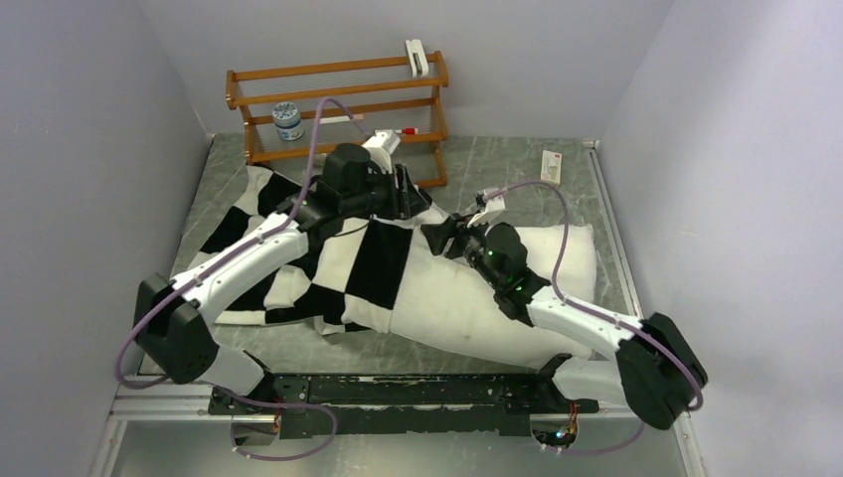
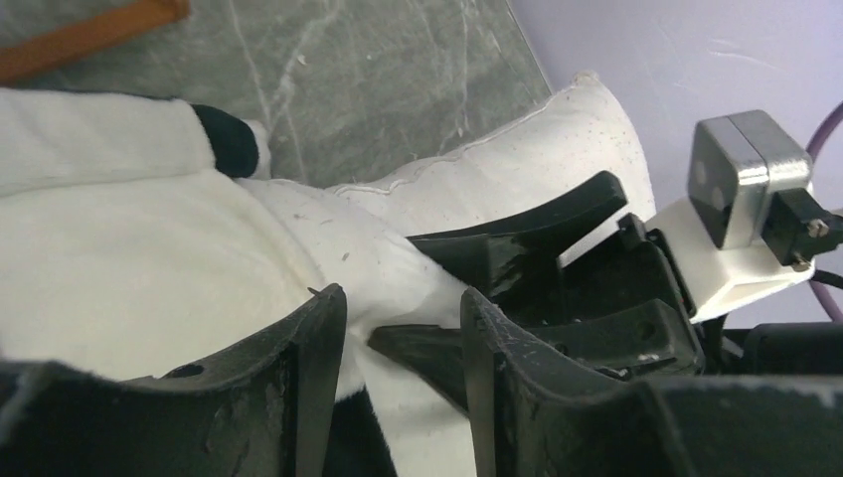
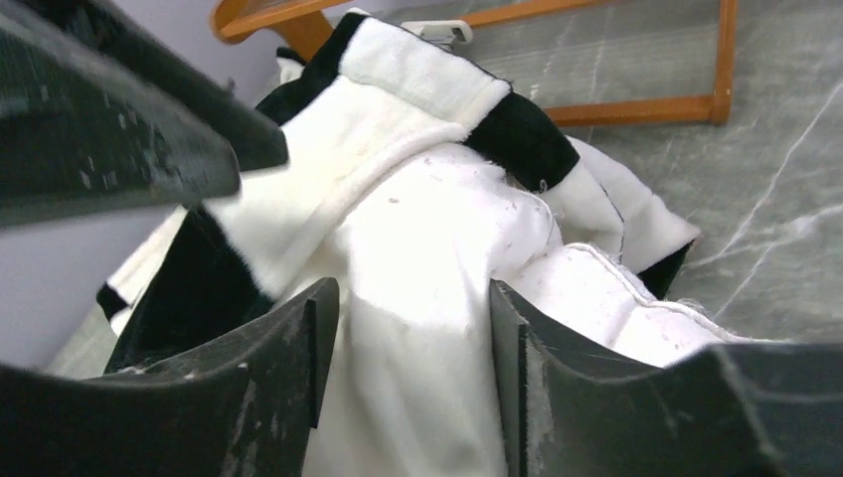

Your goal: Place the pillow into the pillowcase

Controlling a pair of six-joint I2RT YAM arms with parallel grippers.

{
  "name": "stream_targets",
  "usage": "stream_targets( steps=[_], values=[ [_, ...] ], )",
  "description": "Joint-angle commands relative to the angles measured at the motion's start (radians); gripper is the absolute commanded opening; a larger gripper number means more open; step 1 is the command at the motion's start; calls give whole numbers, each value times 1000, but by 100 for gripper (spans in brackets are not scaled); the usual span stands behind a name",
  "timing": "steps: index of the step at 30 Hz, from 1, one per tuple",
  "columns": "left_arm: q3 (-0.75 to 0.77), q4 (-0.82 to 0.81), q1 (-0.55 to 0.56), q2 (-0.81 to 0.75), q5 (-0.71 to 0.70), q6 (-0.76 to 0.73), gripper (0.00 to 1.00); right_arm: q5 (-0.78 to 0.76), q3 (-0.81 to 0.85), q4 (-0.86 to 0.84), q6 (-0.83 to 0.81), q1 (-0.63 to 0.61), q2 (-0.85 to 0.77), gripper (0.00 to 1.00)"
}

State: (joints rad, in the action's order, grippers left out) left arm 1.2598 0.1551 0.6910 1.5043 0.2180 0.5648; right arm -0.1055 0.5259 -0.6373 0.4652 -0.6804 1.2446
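The pillow (image 1: 562, 260) lies lengthwise on the desk (image 1: 517, 169). Its far end is under the pillowcase (image 1: 378, 260), ahead of the right hand (image 3: 413, 290), and its bare end stretches back beneath that hand's wrist. Both hands sit close together at the mouth of the sack, most likely because that is where the work is: one side has to hold the opening while the other feeds the cushion in. The left hand (image 2: 403, 298) reaches in from above the plush hem. Its fingers stand a little apart, white cloth fills the gap, and a bit of black plush shows low down between them. I cannot tell whether it is clamping that cloth or only resting against it. The right hand is beside the left and slightly nearer me, with its fingers also parted over speckled white pillow cloth that bulges up between them. Again I cannot tell whether it pinches or merely presses. The pillow's seamed edge runs just to that hand's right, and the folded-back hem of the sack lies just beyond its fingertips (the wooden rack (image 3: 729, 50) farther off plays no part). The job looks to be roughly half done. The next stretch probably calls for drawing the hem back along the bare part while the cushion is steadied, and the thick plush could slip free or bunch.
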Motion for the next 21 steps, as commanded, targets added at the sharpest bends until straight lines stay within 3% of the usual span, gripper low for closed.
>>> stream_targets(
  steps=[1,6,12,17,21],
  values=[
    [74,213,-32,-81,-59,-103,52,98,71,293,-159,-1,-102,63],
    [46,324,-44,-142,-93,-122,55,243,191,516,-297,-30,-160,74],
    [-26,342,-117,-192,-21,-98,54,234,248,684,-453,-180,-212,79],
    [-43,351,-154,-201,27,-105,54,172,225,756,-627,-290,-243,86],
    [-68,346,-176,-219,43,-99,54,21,122,688,-750,-388,-246,94]
  ],
)
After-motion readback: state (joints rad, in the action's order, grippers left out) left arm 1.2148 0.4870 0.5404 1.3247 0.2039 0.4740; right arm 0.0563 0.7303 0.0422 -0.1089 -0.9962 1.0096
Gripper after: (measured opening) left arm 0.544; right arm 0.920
